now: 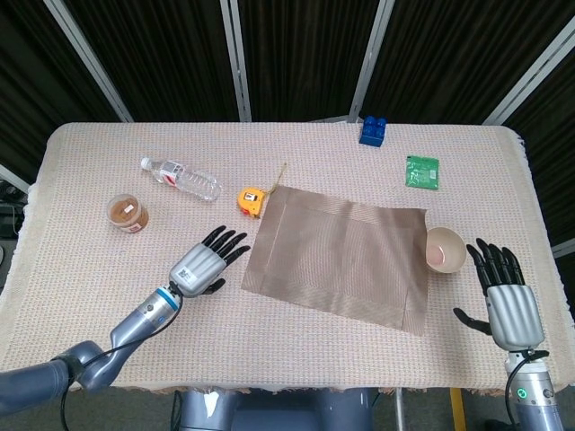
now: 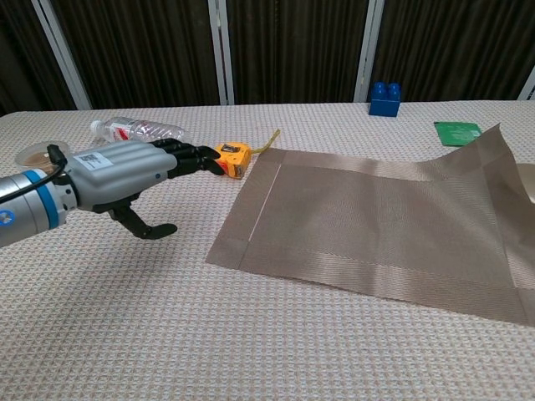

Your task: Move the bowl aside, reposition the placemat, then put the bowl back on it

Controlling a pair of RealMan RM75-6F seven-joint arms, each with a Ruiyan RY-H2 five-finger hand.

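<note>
A brown woven placemat [image 1: 340, 256] [image 2: 376, 221] lies skewed in the middle of the table. A small pale bowl [image 1: 444, 249] stands on the cloth at the mat's right edge, which curls up against it. My left hand [image 1: 205, 265] [image 2: 125, 178] hovers just left of the mat's near-left corner, fingers spread and empty. My right hand [image 1: 505, 292] is open near the table's right front, a short way right of the bowl; the chest view does not show it.
A water bottle [image 1: 181, 179] and a clear-lidded jar [image 1: 127, 214] lie at the left. A yellow tape measure [image 1: 252, 200] sits by the mat's far-left corner. A blue brick [image 1: 373, 130] and a green packet [image 1: 421, 171] are at the back right.
</note>
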